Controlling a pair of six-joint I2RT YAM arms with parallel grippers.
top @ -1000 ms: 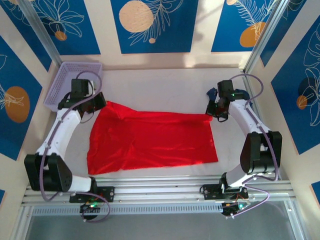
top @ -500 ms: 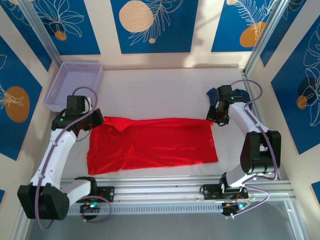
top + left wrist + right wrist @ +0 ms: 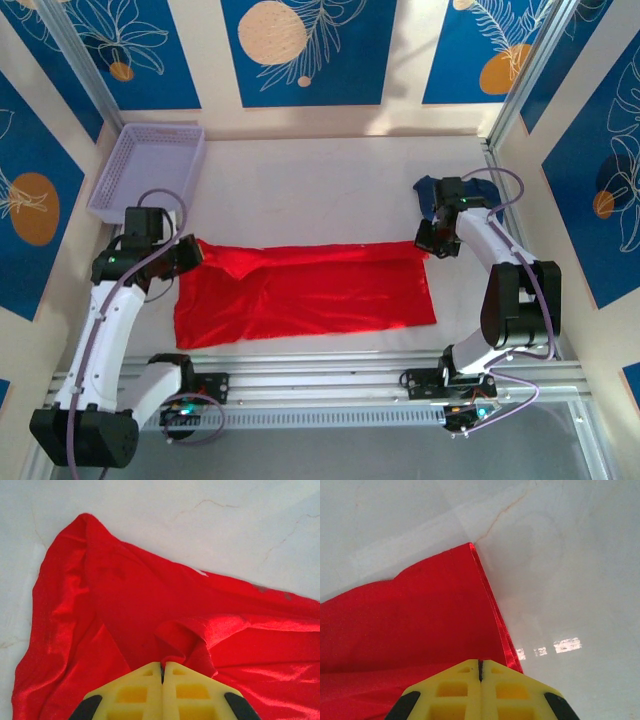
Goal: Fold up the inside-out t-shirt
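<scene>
The inside-out t-shirt point(image 3: 310, 295), plain bright red, lies spread across the white table point(image 3: 300, 190) as a wide band. My left gripper point(image 3: 192, 253) is at its far left corner. In the left wrist view the yellow fingers point(image 3: 135, 692) are shut on a raised pinch of the red cloth point(image 3: 150, 605), with the gripper point(image 3: 162, 665) high above the table. My right gripper point(image 3: 428, 246) is at the far right corner. In the right wrist view it point(image 3: 480, 662) is shut over the cloth's right edge point(image 3: 410, 615); the pinched spot is hidden beneath the fingers.
A lavender mesh basket point(image 3: 150, 165) stands at the back left corner. A dark navy garment point(image 3: 428, 187) lies behind my right gripper by the right wall. Bare table stretches beyond the shirt's far edge.
Both grippers have drawn back toward the near edge, taking the shirt's far edge with them. The left one moved farther. The red band now looks narrower front to back.
</scene>
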